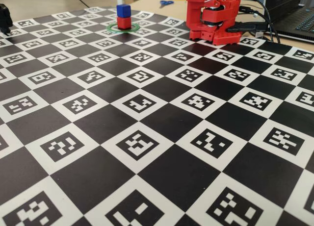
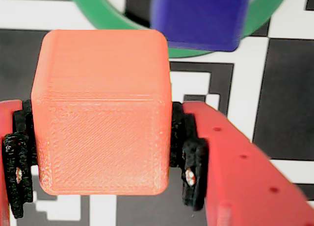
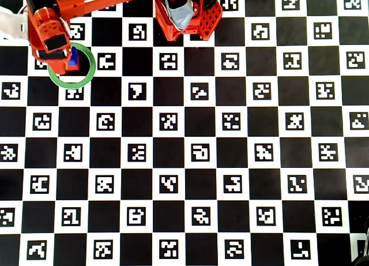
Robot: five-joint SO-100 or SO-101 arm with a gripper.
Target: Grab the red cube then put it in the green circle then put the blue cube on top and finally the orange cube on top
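In the wrist view my gripper point(image 2: 103, 152) is shut on the orange cube point(image 2: 100, 113), its black pads pressing both sides. Just beyond it, the blue cube point(image 2: 201, 17) stands inside the green circle point(image 2: 98, 15). The fixed view shows the blue cube point(image 1: 123, 10) stacked on the red cube point(image 1: 124, 23) within the green circle point(image 1: 111, 27); the gripper is out of that frame. From overhead, the gripper point(image 3: 60, 63) hangs over the green circle point(image 3: 87, 81), with a corner of the blue cube point(image 3: 73, 61) peeking out. The red cube is hidden in the wrist view.
The red arm base point(image 1: 216, 20) stands at the back of the checkered marker board point(image 1: 147, 138). Behind the board lie blue-handled scissors point(image 1: 166, 3), cables point(image 1: 255, 25) and a laptop point(image 1: 299, 20). A black object point(image 1: 5, 17) sits at the far left edge.
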